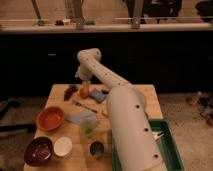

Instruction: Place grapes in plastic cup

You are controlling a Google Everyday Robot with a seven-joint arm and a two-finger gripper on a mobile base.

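The grapes (70,92), a small dark purple-red bunch, lie at the table's far left, next to the orange-red tomato (84,92). The plastic cup (89,127), a small pale yellow-green tumbler, stands upright near the middle of the table, well in front of the grapes. My white arm reaches from the lower right over the table to the far edge. My gripper (83,77) hangs down just above the tomato, slightly right of and above the grapes.
An orange bowl (50,118) sits at the left, with a dark bowl (38,150) and a white bowl (63,146) at the front left. A metal cup (96,149) stands in front of the plastic cup. There is a green tray (172,147) at the right, a blue object (98,95) and a pale blue cloth (79,117).
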